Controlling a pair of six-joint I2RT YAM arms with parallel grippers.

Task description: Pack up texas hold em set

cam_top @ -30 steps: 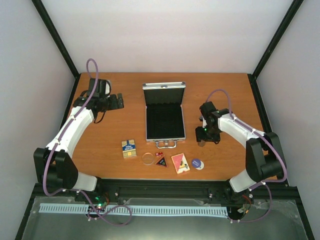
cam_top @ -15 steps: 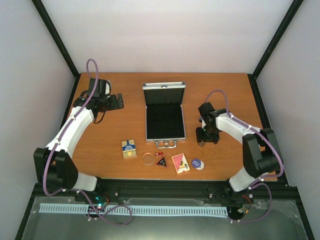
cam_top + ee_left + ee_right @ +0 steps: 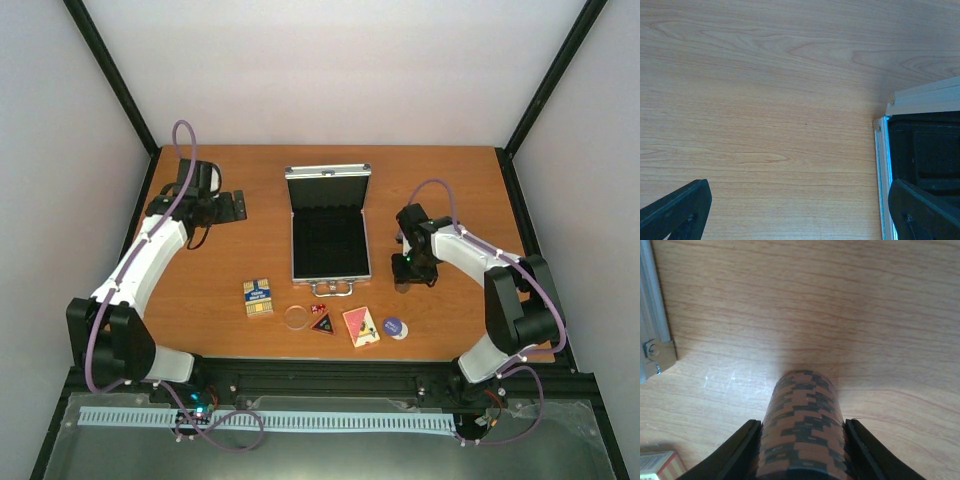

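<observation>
chip stack (image 3: 802, 425) stands upright, clamped in the right gripper (image 3: 803, 445); the open case (image 3: 330, 243) lies just to its left.

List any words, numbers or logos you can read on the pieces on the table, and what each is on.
Nothing reads clearly.
Blue and yellow card box: pale print on the blue panel, too small to read.
Round blue disc: pale mark, too blurred.
Pink card box: dark figures, no legible text.
Black triangle: small mark inside a red edge, illegible.
Brown striped chip stack: no text.
</observation>
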